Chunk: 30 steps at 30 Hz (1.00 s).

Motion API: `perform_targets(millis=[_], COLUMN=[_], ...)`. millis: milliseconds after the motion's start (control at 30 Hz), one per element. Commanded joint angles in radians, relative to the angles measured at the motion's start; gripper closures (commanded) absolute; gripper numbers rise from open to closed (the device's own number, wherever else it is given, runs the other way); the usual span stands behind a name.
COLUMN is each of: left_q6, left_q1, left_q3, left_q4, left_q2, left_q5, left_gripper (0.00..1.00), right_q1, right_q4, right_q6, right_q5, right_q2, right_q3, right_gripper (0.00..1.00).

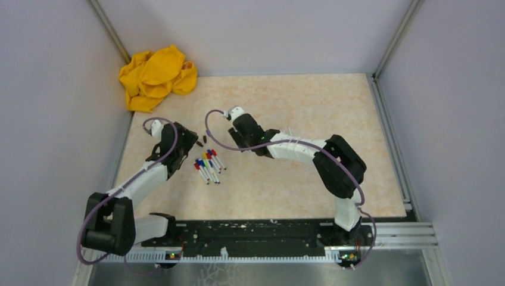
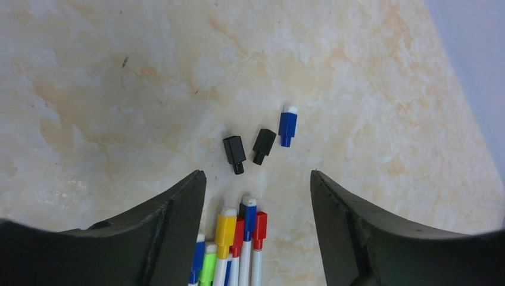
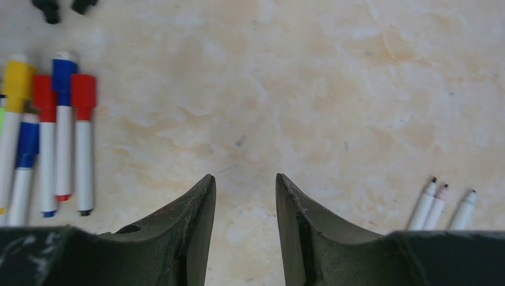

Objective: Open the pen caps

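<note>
Watching my left fingers (image 2: 170, 229) spread over the capped markers (image 2: 237, 247), right fingers (image 3: 181, 229) parted too, both empty; two black caps (image 2: 234, 153) and a blue cap (image 2: 287, 126) lie loose.

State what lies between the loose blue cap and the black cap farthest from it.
Another black cap lies between them, shown in the left wrist view.

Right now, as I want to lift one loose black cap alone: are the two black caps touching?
Apart. The left wrist view shows bare table between the first black cap and the second black cap, lying side by side.
</note>
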Motion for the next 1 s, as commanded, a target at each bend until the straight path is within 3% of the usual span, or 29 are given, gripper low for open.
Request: perform_targets(millis=[0, 200, 267, 967], left_q6=[-0.042, -0.069, -0.079, -0.147], left_q1=[-0.006, -0.006, -0.005, -0.004], left_q3=[-0.035, -0.059, -0.062, -0.106], left_q4=[0.006, -0.013, -0.023, -0.106], left_q2=[-0.081, -0.164, -0.187, -0.358], left_q5=[-0.036, -0.057, -0.061, -0.165], left_gripper=[0.26, 0.14, 0.02, 0.02], right_q1=[0.041, 0.069, 0.075, 0.158], right_q4=[0.003, -0.003, -0.008, -0.043], right_q6=[0.051, 0.074, 0.077, 0.079], right_q5=[-0.137, -0.188, -0.197, -0.182], right_q2=[0.039, 0.104, 0.121, 0.227], right_q3=[0.089, 0.152, 0.167, 0.240], right_gripper=[0.57, 0.52, 0.49, 0.48])
